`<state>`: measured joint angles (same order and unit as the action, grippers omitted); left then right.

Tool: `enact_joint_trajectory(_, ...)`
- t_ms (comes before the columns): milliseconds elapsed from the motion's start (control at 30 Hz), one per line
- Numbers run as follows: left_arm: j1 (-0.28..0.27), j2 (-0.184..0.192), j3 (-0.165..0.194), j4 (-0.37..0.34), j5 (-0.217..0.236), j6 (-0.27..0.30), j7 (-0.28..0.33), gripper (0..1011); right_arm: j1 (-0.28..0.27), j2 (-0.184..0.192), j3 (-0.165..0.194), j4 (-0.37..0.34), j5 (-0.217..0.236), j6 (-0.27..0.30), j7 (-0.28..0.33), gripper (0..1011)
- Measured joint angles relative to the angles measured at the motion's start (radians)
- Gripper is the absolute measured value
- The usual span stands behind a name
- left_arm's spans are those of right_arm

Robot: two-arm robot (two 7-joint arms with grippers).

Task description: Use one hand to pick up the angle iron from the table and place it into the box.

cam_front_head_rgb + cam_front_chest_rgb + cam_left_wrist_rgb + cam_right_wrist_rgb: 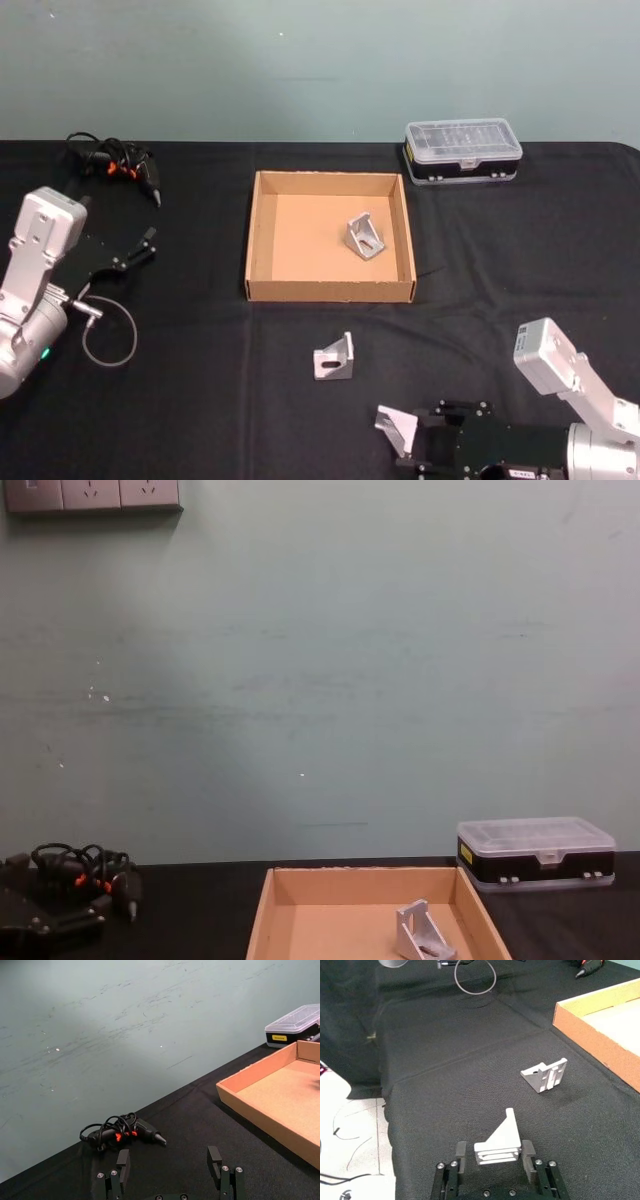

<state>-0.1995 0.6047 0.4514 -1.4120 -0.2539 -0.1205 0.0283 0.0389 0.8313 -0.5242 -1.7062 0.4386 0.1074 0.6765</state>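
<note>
A small rectangular case of black plastic with a clear ribbed lid (462, 151) sits closed at the far right, a yellow label on its short end showing in the left wrist view (295, 1025). Well apart from it, at the far left, lies a black handheld tool with orange accents (118, 164), its black cord bundled in loops on top of it. Behind both rises a scuffed pale green wall (320, 680), with a row of white wall sockets (92, 494) high on its left.

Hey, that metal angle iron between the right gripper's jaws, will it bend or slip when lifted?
Probably rigid: the angle iron looks like thick metal with a gusset. It may slip, since the right gripper pinches smooth bare faces. Likely heavy for its size, so it could tilt in the jaws. The left gripper sits idle, far left.
</note>
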Motion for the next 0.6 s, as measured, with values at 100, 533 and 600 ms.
enact_joint_trajectory(100,0.0,0.0,0.0,0.0,0.0,0.0,0.0,1011,0.0,0.0,0.0,0.0,0.0,0.0,0.0,632)
enact_joint_trajectory(533,0.0,0.0,0.0,0.0,0.0,0.0,0.0,1011,-0.001,0.001,0.001,-0.001,0.002,0.001,0.0,504)
enact_joint_trajectory(600,0.0,0.0,0.0,0.0,0.0,0.0,0.0,1012,-0.001,0.001,0.001,-0.002,0.002,0.001,0.0,504)
